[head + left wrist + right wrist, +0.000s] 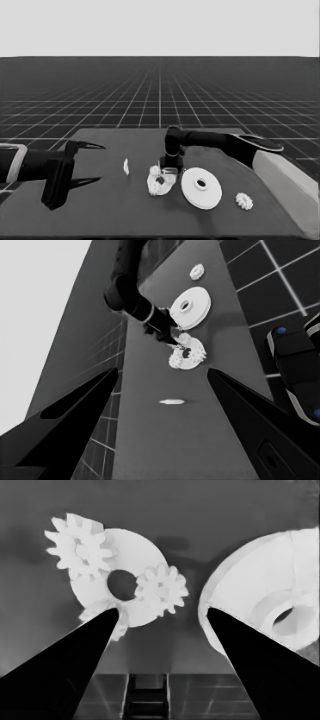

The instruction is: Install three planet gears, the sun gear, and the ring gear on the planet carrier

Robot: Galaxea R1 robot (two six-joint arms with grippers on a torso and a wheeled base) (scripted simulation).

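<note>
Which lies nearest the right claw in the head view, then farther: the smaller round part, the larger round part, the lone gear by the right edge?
1. Smaller round part, directly under the right claw, gears on it.
2. Larger round part, just right of it.
3. Lone gear, farthest, near the table's right edge.
</note>
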